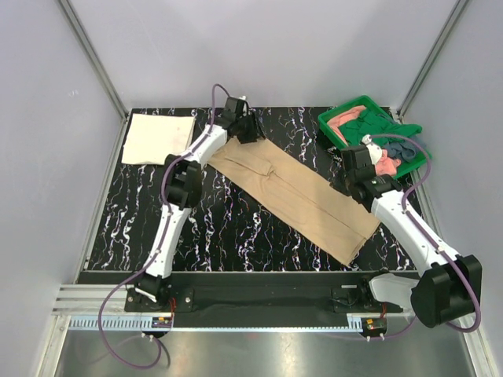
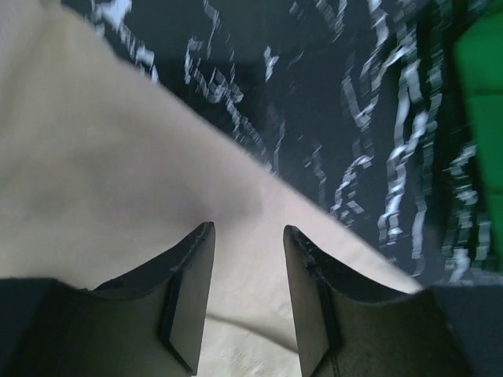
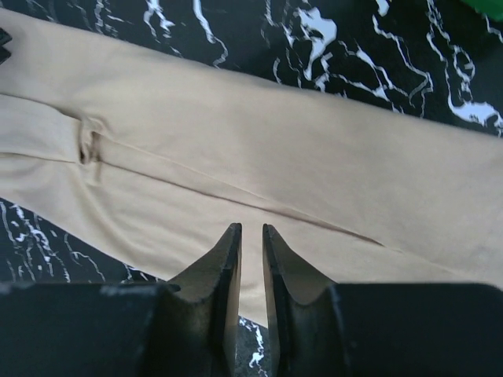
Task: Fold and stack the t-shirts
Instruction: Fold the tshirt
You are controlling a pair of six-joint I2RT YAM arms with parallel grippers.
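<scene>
both grippers (image 2: 247, 259) (image 3: 251, 251) seemingly unclamped over tan shirt (image 1: 295, 198).

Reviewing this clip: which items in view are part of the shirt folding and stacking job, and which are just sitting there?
Part of the job:
tan t-shirt, spread long on the table
cream-white t-shirt, folded, far left corner
dark green, salmon-pink and grey-blue shirts, bunched in the tray

Just there:
green plastic tray
black marbled table

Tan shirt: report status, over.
Left end effector open over tan shirt's far end. Right end effector nearly shut, empty, above it. Shirt folded into long strip. Nothing in the way.
</scene>
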